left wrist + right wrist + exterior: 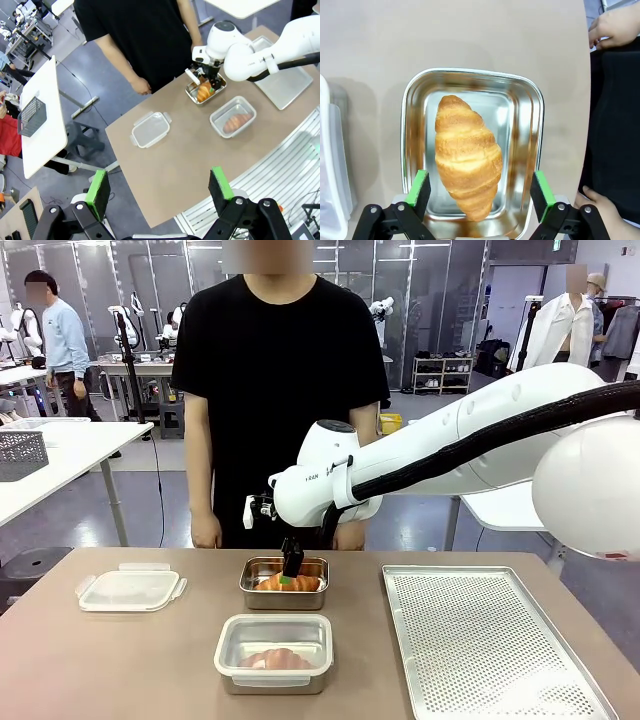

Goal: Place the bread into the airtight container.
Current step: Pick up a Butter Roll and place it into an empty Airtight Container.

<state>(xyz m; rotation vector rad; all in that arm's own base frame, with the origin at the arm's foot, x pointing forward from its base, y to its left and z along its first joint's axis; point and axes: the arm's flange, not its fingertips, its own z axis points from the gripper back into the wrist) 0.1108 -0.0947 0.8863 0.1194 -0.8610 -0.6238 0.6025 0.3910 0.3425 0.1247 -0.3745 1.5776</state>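
Observation:
A golden croissant [467,155] lies in a small steel tray [530,125] at the far middle of the table. My right gripper [480,192] hangs open just above it, one green pad on each side of the croissant's near end and neither touching it. From the front, the right gripper [291,565] dips into that steel tray [250,585]. Nearer to me stands the airtight container [274,650], lid on, with a reddish-brown bread [275,658] inside. My left gripper [159,187] is open high above the table's near-left side, holding nothing.
Another clear lid [131,588] lies at the table's left. A large perforated baking tray [490,640] covers the right side. A person in black stands at the far edge, with hands [615,25] close to the steel tray.

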